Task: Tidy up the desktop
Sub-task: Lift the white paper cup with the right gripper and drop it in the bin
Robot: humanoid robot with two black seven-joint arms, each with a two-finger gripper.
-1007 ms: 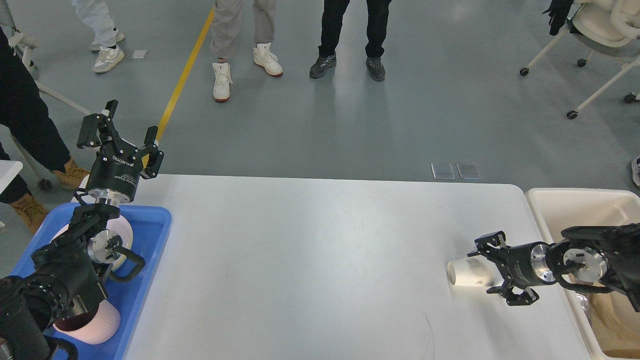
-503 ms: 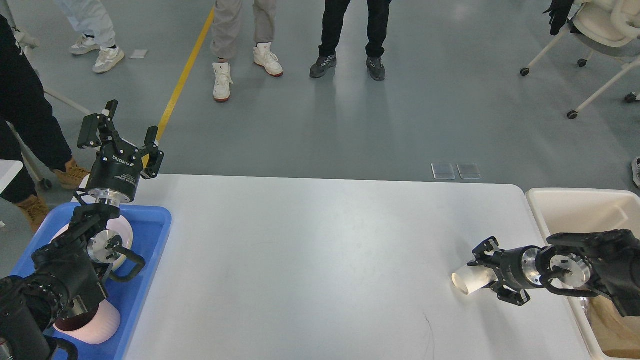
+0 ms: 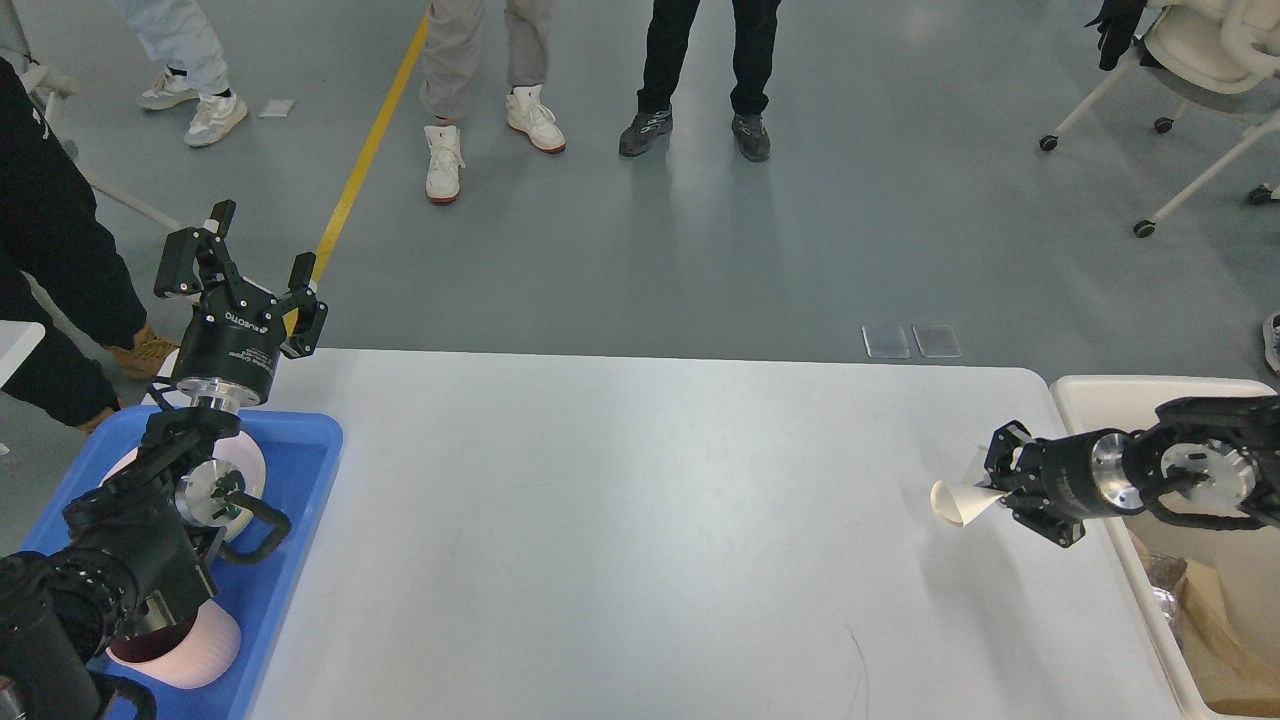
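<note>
The white desktop [image 3: 620,520] fills the middle of the head view. My right gripper [image 3: 1000,492] is at its right side, shut on a squashed white paper cup [image 3: 958,502] that it holds lifted above the surface, mouth pointing left. My left gripper [image 3: 240,265] is raised above the far left corner of the desktop, over the blue tray [image 3: 300,470], with its fingers spread open and nothing between them.
The blue tray holds a white plate [image 3: 250,462] and a pink cup [image 3: 180,650]. A cream bin [image 3: 1110,405] with brown paper rubbish stands against the right edge. People's legs stand on the floor beyond; a wheeled chair [image 3: 1200,60] is far right.
My right gripper closed on the paper cup, crushing it, lifted it off the desktop and moved right and up toward the bin. My left arm has not moved.
</note>
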